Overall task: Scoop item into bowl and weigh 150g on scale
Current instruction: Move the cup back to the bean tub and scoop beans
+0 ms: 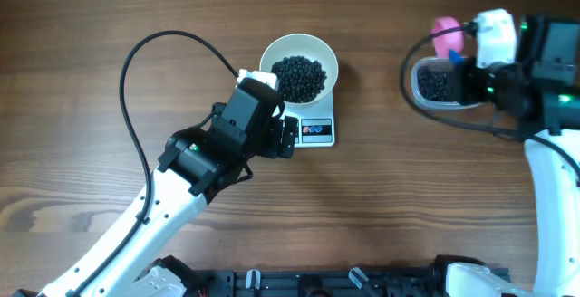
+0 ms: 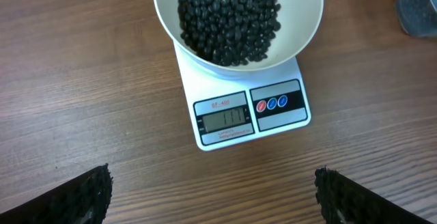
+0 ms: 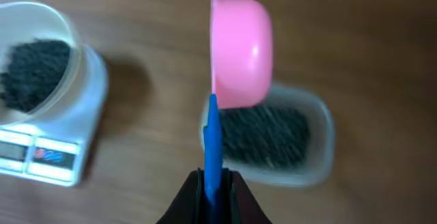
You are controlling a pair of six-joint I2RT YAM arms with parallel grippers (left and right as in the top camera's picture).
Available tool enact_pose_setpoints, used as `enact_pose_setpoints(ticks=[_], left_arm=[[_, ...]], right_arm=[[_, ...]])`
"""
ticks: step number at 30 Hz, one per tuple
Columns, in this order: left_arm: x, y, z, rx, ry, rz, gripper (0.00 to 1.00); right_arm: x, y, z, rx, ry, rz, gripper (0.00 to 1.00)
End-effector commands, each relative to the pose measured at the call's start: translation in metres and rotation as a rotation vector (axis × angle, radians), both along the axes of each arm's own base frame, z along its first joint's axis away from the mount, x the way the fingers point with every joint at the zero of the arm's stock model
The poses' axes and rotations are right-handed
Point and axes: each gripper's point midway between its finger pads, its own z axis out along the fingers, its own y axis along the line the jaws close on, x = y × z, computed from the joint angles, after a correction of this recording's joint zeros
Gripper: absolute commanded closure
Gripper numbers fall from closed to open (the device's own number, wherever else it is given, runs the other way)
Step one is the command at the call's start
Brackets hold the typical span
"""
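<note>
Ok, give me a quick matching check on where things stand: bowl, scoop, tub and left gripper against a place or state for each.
Things:
1. bowl
2. scoop
3. tub
4. left gripper

Places or states:
A. held by its blue handle in the shut right gripper
B. open and empty, near the display end of the scale
C. sitting on the scale, holding a heap of black beans
D. on the table on the robot's right side, with beans in it

Pairs: 1-C, 2-A, 3-D, 4-B
</note>
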Motion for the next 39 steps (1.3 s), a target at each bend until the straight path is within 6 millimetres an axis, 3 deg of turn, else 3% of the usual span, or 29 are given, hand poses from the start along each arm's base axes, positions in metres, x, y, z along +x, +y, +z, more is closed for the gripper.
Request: enact_pose_setpoints(ticks=[1, 5, 8, 11, 16, 19, 24, 32, 36, 39], left_arm=[[0.002, -0.004, 0.006, -0.007, -0.012, -0.018, 0.0], [0.002, -0.004, 0.006, -0.007, -0.012, -0.018, 0.0], [0.002, -0.004, 0.006, -0.007, -0.012, -0.018, 0.0], [0.002, -0.004, 0.006, -0.007, -0.012, -0.018, 0.0], [0.002, -0.004, 0.006, -0.007, -0.012, -0.018, 0.0], [0.002, -0.004, 0.006, -0.007, -0.012, -0.018, 0.0], [0.002, -0.004, 0.006, -0.007, -0.012, -0.018, 0.0], [0.002, -0.004, 0.006, -0.007, -0.012, -0.018, 0.0], [0.002, -0.004, 0.006, -0.007, -0.012, -0.018, 0.0], [0.002, -0.004, 0.006, -0.007, -0.012, -0.018, 0.0]], right_arm=[[-0.017, -0.041, -0.008, -0.044, 0.068, -0.145, 0.96], [-0.019, -0.05, -0.022, -0.04, 0.12, -0.169, 0.96], [-0.014, -0.058, -0.052, -0.054, 0.222, -0.187, 0.96], [-0.004, -0.058, -0.069, -0.049, 0.253, -0.183, 0.96], [-0.005, -0.08, -0.088, -0.148, 0.323, -0.241, 0.96], [0.002, -0.08, -0.095, -0.148, 0.325, -0.235, 0.96], [0.008, -0.062, -0.115, -0.15, 0.375, -0.181, 0.96], [0.018, -0.01, -0.151, -0.137, 0.455, -0.03, 0.96], [0.023, 0.015, -0.149, -0.022, 0.429, 0.025, 0.96], [0.023, 0.013, -0.138, -0.01, 0.399, 0.006, 0.96]])
